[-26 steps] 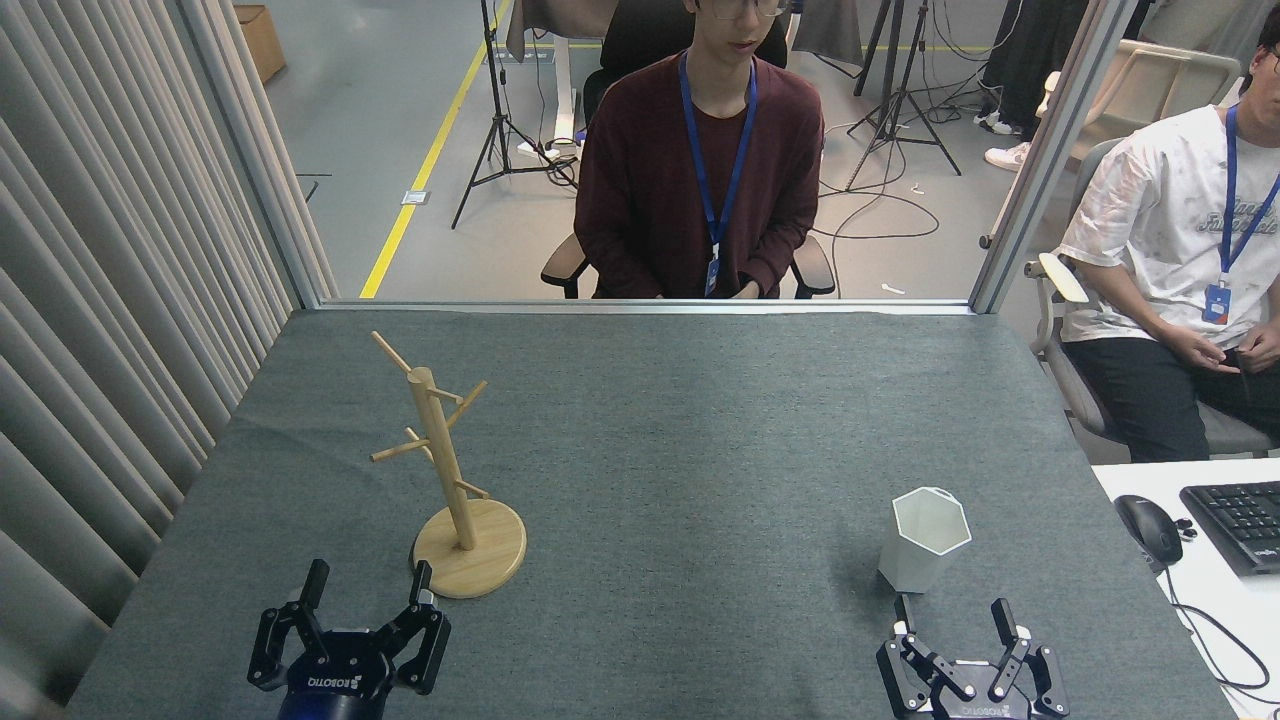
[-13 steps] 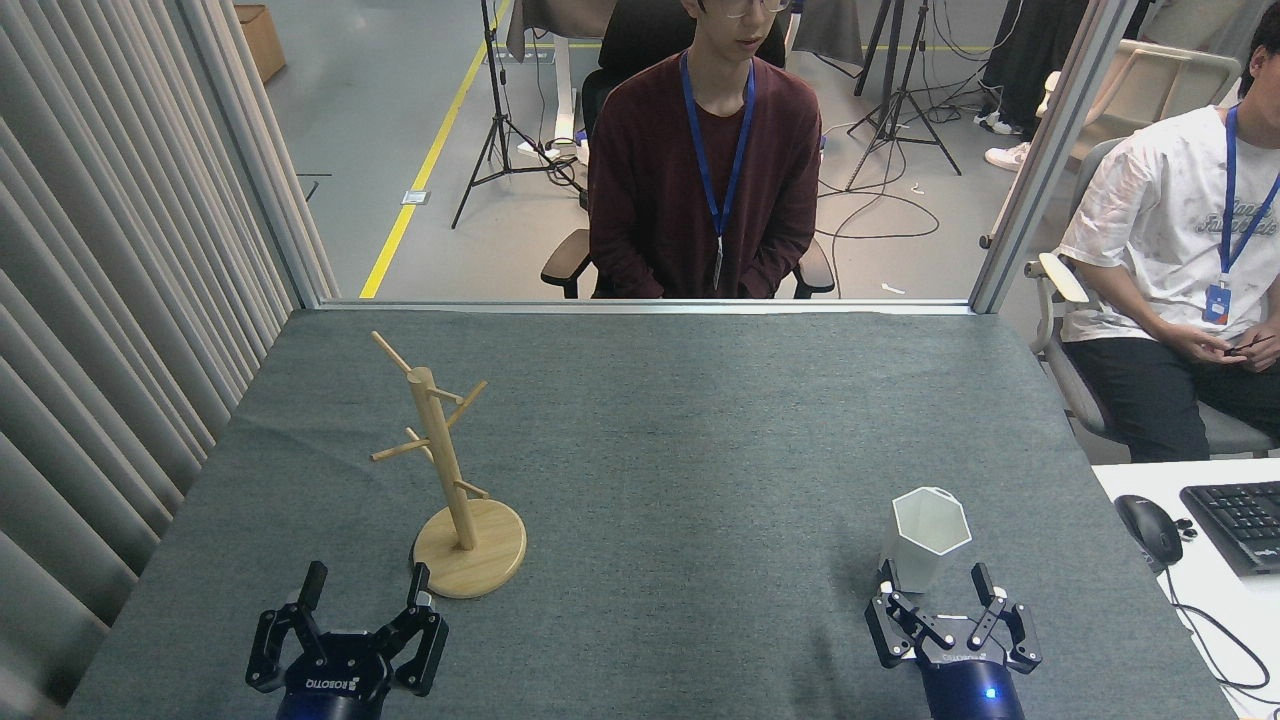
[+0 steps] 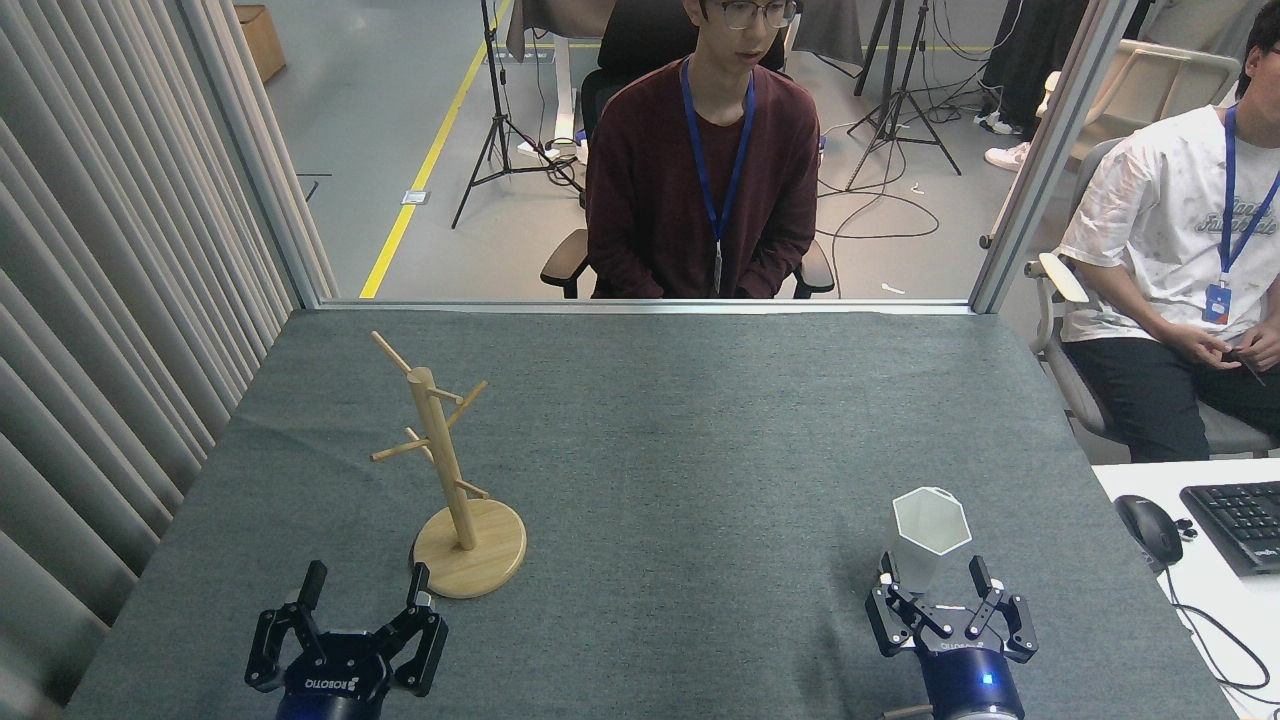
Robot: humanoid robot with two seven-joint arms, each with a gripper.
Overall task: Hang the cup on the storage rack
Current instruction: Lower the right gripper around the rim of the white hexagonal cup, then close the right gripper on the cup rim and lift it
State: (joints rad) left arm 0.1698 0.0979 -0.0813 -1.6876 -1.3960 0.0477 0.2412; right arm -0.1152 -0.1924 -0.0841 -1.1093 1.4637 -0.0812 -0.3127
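The white hexagonal cup (image 3: 928, 535) stands upright on the grey table mat at the near right. My right gripper (image 3: 932, 572) is open, its two fingers on either side of the cup's lower part; whether they touch it I cannot tell. The light wooden storage rack (image 3: 445, 470) stands on its round base at the near left, its pegs bare. Just in front of that base, my left gripper (image 3: 366, 582) is open and holds nothing.
A metal frame edges the table (image 3: 640, 440) at the far side, with ribbed curtain panels (image 3: 110, 250) on the left. One person sits behind the far edge, another at the right. A white desk with mouse (image 3: 1148, 528) and keyboard (image 3: 1238, 520) adjoins at right.
My right gripper has moved forward from the near edge up to the cup, so its fingers now flank the cup's lower part. The left arm, rack and cup have stayed put.
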